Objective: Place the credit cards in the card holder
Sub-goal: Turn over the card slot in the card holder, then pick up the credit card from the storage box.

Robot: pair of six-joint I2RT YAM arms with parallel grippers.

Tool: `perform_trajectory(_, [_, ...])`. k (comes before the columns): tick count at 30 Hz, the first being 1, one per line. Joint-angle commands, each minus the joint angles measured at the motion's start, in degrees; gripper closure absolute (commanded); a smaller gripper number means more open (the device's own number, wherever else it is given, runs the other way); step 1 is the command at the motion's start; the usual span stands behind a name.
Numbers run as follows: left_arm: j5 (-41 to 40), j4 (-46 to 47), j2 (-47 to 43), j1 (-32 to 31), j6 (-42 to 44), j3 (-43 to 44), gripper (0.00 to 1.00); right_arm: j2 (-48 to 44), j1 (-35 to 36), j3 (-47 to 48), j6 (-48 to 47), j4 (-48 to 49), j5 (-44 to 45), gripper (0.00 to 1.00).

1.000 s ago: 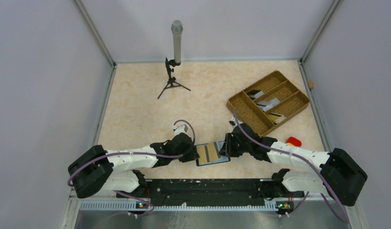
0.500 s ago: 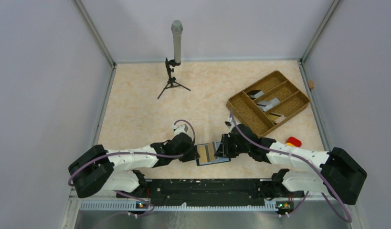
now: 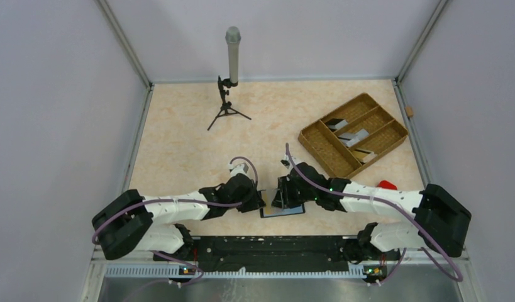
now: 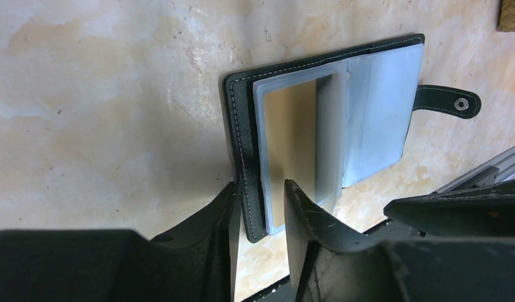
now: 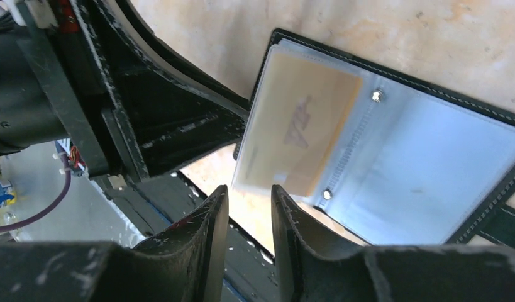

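The black card holder point(image 4: 237, 126) lies open near the table's front edge, clasp tab point(image 4: 446, 100) to its right. A pale card point(image 4: 292, 138) sits inside a clear sleeve on its left half; it is the same card point(image 5: 299, 132) in the right wrist view. My left gripper point(image 4: 260, 189) is slightly open around the holder's left cover edge and sleeves. My right gripper point(image 5: 249, 192) stands slightly open just off the sleeve's near edge, nothing between its fingers. From above, the right gripper point(image 3: 281, 195) covers most of the holder point(image 3: 286, 211). More grey cards point(image 3: 354, 135) lie in the tray.
A brown woven divided tray point(image 3: 324, 141) stands at the right. A microphone on a small tripod point(image 3: 228, 94) is at the back. A red object point(image 3: 387, 185) lies beside the right arm, and a black rail point(image 3: 273, 245) runs along the near edge.
My right arm has slid left over the open holder, hiding its tan pages from above, and its jaws have parted a little. The left arm has stayed put.
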Motion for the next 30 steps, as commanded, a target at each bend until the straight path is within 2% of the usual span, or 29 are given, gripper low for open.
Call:
perform_trajectory(1, [0.13, 0.45, -0.79, 0.89, 0.99, 0.12, 0.62, 1.97, 1.58, 4.1, -2.07, -0.08, 1.82, 0.68])
perform_trajectory(6, [-0.84, -5.69, -5.88, 3.38, 2.87, -0.31, 0.47, 0.22, 1.72, 6.79, -2.83, -3.02, 4.45, 0.53])
perform_trajectory(10, [-2.12, -12.52, -12.09, 6.67, 5.08, -0.27, 0.29, -3.81, 0.74, 11.18, -5.18, -12.37, 13.37, 0.38])
perform_trajectory(12, [-1.53, -15.7, -15.68, 9.6, 6.87, -0.29, 0.21, -5.88, -1.62, 13.05, -6.39, -17.94, 16.3, 0.33])
perform_trajectory(14, [-0.29, -19.19, -19.53, 13.79, 9.74, 0.31, 0.14, -7.39, -5.67, 14.42, -7.9, -21.98, 16.86, 0.32])
perform_trajectory(18, [0.78, -28.32, -25.49, 20.8, 18.5, 6.48, 0.02, -9.45, -14.48, 16.33, -11.37, -28.65, 20.12, 0.27])
perform_trajectory(23, [3.01, -38.16, -23.64, 27.57, 31.04, 18.79, 0.01, -9.02, -28.65, 19.0, -15.17, -32.66, 23.49, 0.25])
perform_trajectory(27, [7.63, -40.0, -20.01, 32.79, 37.53, 25.8, 0.01, -7.66, -39.81, 19.17, -16.24, -27.47, 21.71, 0.26])
perform_trajectory(30, [5.61, -39.73, -18.18, 34.88, 41.6, 28.52, 0.01, -5.03, -46.89, 19.17, -15.28, -21.62, 19.46, 0.27])
